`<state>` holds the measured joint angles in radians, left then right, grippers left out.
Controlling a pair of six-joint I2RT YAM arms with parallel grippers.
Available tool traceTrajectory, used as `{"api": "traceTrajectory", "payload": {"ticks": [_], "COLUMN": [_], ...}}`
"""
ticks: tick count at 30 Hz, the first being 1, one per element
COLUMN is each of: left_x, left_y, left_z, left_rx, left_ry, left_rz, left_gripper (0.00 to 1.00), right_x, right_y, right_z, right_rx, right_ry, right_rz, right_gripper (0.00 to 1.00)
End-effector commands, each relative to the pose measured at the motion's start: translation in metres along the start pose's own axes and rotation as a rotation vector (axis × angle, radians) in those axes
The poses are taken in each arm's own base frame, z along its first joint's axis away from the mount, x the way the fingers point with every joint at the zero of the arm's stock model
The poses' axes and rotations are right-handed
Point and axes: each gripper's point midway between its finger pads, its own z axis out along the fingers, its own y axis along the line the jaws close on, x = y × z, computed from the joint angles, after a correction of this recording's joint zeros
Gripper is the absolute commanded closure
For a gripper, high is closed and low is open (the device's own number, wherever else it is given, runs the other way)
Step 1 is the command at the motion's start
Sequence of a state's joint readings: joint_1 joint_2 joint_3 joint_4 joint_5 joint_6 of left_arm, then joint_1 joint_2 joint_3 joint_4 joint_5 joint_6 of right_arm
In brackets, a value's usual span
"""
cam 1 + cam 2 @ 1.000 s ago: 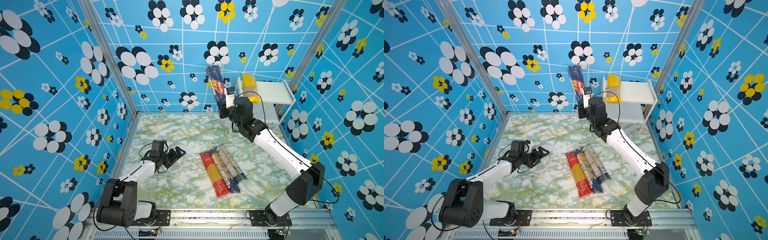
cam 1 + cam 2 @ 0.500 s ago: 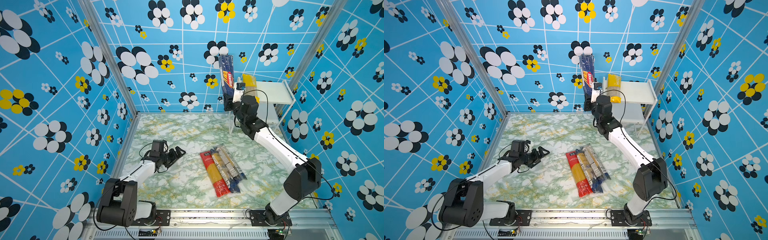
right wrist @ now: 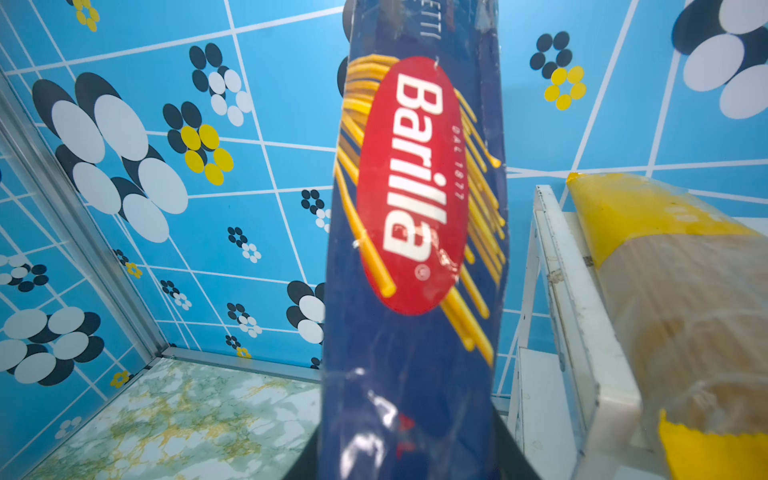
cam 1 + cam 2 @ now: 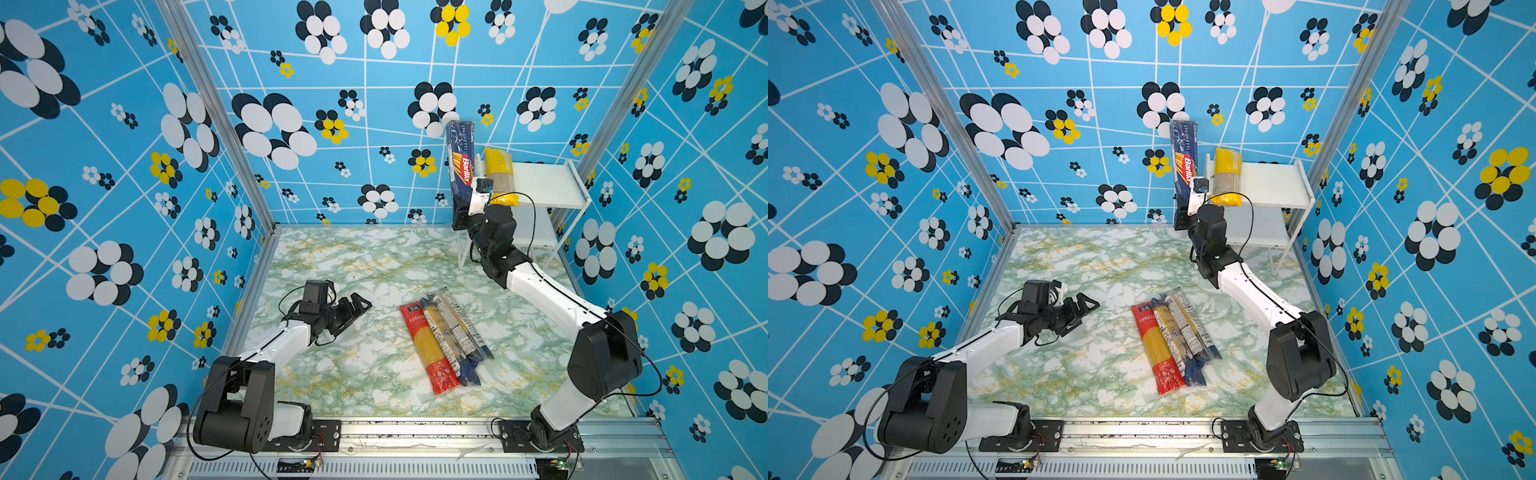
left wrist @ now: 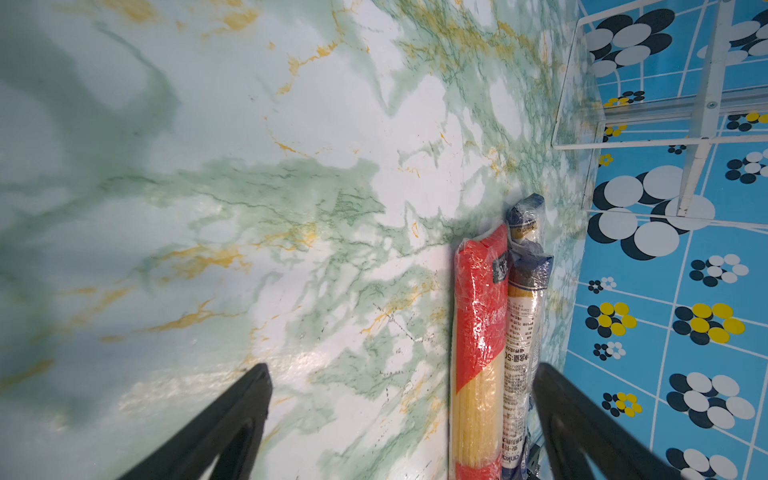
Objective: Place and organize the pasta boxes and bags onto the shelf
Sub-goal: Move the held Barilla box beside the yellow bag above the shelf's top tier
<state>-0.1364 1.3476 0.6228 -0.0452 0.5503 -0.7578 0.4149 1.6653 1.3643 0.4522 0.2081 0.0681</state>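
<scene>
Over the last second I have swung the Barilla pack [image 4: 460, 162] from 12 o'clock across toward the shelf [image 4: 552, 189] at 2 o'clock. It now stands almost upright just beside the shelf's left edge, with my right pincer [image 4: 459, 208] clamped on its lower end. I judge the second pack is close to being placed. The yellow pack [image 4: 500, 174] already lies on the top board, along the side nearest the Barilla. It and the board's side rail stand in my way, so I would have to lift over them and lay the pack flat. My left pincer [image 4: 358, 304] hangs spread wide and empty toward 9 o'clock of the surface [image 4: 353, 257]. At its 3 o'clock, the red pack [image 4: 428, 349] and two clear packs [image 4: 455, 328] lie together.
</scene>
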Motion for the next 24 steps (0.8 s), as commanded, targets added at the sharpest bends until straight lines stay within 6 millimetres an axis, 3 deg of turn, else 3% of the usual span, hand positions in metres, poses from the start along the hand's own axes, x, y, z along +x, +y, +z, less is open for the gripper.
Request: {"api": "traceTrajectory", "payload": {"ticks": [1,24], "left_x": [-0.006,-0.004], "left_y": [-0.004,-0.005], "left_z": [0.000,-0.003], "left_rx": [0.016,0.026], "left_ry": [-0.008,-0.014], "left_rz": [0.019,0.025], "left_gripper": [0.01,0.01], "right_x": [-0.104,-0.138], "right_y": [-0.008,-0.038], "right_z": [-0.026,-0.077], "right_rx": [0.005,0.091], "right_ry": [-0.338,-0.291], "right_rz": [0.045,0.009], "right_gripper": [1.00,1.00]}}
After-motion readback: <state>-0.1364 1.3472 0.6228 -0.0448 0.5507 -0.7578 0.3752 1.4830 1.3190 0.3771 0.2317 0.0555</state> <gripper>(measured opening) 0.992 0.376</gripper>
